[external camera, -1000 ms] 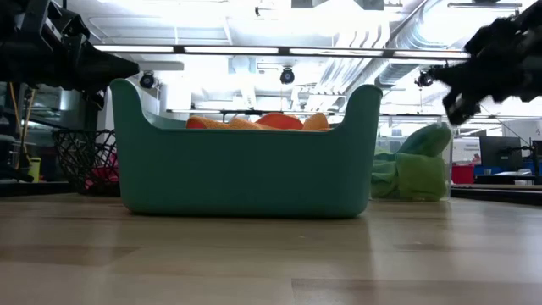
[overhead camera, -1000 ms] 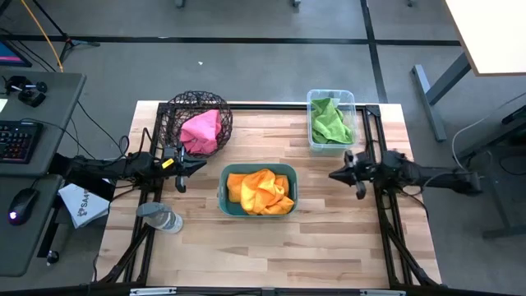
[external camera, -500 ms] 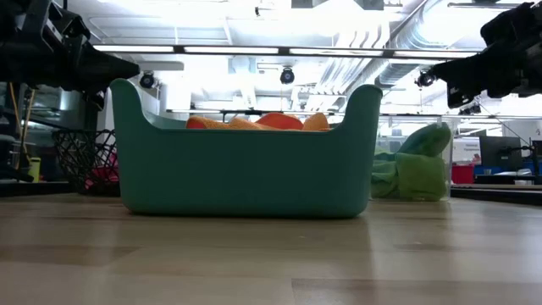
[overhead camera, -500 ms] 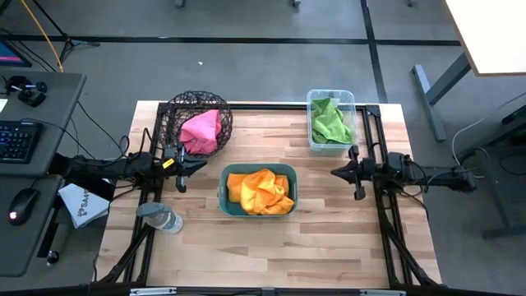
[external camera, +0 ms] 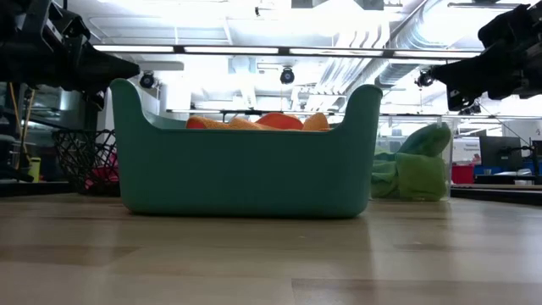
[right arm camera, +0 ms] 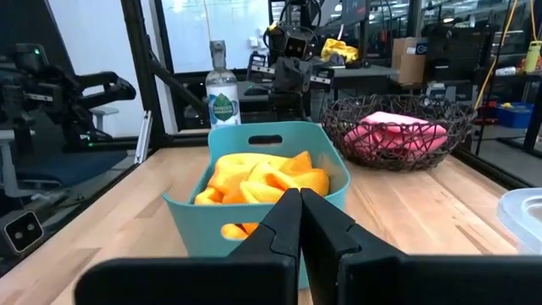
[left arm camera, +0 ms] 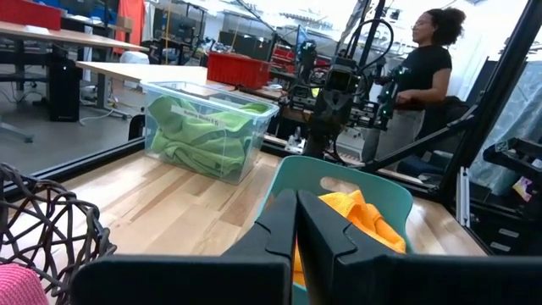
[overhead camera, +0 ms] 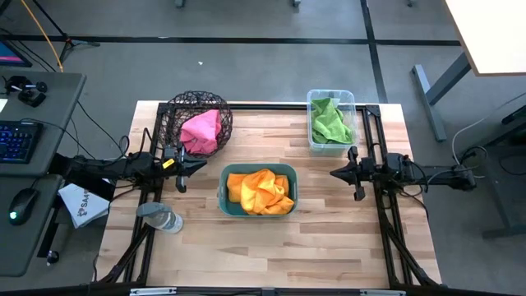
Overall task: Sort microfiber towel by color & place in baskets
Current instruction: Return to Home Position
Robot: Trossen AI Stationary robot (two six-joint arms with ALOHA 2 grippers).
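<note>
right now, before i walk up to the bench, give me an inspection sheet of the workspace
surface: wooden table, nothing spilled on it.
job's things: pink towel in wire basket; orange towel in teal tub; green towel in clear bin; no towel loose on the table.
clutter: clear bottle upright near the table's left edge; white packet just off that edge.
grippers: left claw and right claw both shut, empty, raised beside the tub.
cables: yellow cable hanging in the air.
surroundings: keyboard and mouse on a side desk; a person beyond the table.
</note>
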